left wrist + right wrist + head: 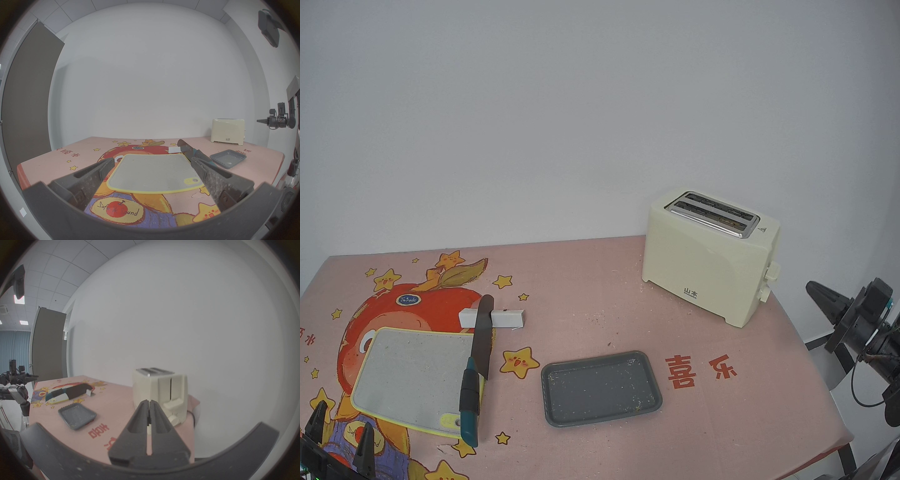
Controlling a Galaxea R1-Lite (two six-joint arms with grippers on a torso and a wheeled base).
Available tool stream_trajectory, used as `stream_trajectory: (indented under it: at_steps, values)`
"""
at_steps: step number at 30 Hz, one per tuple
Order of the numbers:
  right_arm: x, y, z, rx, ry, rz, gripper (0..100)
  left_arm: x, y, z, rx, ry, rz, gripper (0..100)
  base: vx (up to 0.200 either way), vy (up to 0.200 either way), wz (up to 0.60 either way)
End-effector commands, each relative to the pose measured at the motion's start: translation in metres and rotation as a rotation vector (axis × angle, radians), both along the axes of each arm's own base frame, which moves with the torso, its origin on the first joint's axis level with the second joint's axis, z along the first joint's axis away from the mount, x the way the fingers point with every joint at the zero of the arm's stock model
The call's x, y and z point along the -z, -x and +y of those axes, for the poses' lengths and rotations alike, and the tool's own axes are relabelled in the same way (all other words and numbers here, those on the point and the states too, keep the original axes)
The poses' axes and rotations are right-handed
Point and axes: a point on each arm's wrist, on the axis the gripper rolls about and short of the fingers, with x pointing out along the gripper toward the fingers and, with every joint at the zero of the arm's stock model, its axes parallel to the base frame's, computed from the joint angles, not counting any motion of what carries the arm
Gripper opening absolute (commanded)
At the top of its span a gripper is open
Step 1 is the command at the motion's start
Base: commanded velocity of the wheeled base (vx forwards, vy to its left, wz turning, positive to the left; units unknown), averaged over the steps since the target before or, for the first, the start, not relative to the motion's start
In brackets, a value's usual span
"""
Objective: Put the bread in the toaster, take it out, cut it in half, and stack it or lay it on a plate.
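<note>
L tool (152, 161) spread, knife (481, 350) tip pointing away

The counter (737, 425) is pink with a big red apple picture (445, 305). A small white block (510, 319) lies on it.

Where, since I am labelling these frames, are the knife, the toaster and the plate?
knife (469, 392): head view, on its teal handle.
toaster (700, 269): head view, on its front wall.
plate (600, 389): head view, on its bare floor.
</note>
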Motion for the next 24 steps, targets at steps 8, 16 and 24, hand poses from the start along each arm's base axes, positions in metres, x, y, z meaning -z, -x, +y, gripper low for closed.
stream_trajectory:
  at_steps: [8, 16, 24]
  values:
    - [0.056, -0.018, -0.013, 0.044, 0.101, 0.261, 0, 0.005, -0.001, 0.0, -0.001, 0.0, 0.011, 100, 0.0, 0.0, 0.0]
    - [0.057, -0.019, -0.011, 0.048, 0.101, 0.266, 0, 0.005, -0.001, 0.0, -0.001, 0.0, 0.011, 100, 0.0, 0.0, 0.0]
    - [0.059, -0.02, -0.006, 0.025, 0.059, 0.296, 0, 0.005, -0.001, 0.0, -0.001, 0.0, 0.011, 100, 0.0, 0.0, 0.0]
